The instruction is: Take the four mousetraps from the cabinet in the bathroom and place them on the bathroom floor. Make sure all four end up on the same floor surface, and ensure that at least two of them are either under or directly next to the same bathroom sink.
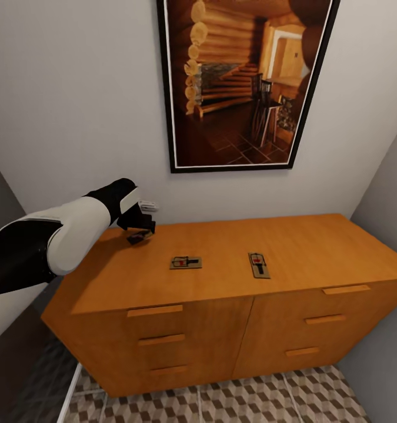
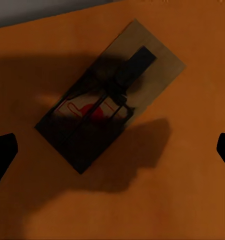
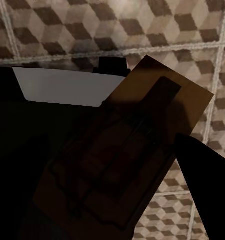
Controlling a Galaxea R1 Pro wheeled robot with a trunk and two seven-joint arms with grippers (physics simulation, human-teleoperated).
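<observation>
Three mousetraps lie on top of the orange-brown cabinet. One mousetrap is at the back left, one mousetrap is near the middle and one mousetrap is to its right. My left gripper hovers open just above the back-left trap. In the left wrist view that mousetrap lies flat and diagonal, with the fingertips wide apart on either side and not touching it. My right gripper is shut on another mousetrap, held above the cube-patterned bathroom floor.
A large framed picture hangs on the wall behind the cabinet. Grey walls close in on both sides. Patterned floor tiles run in front of the drawer fronts. A white and dark robot part shows beside the held trap.
</observation>
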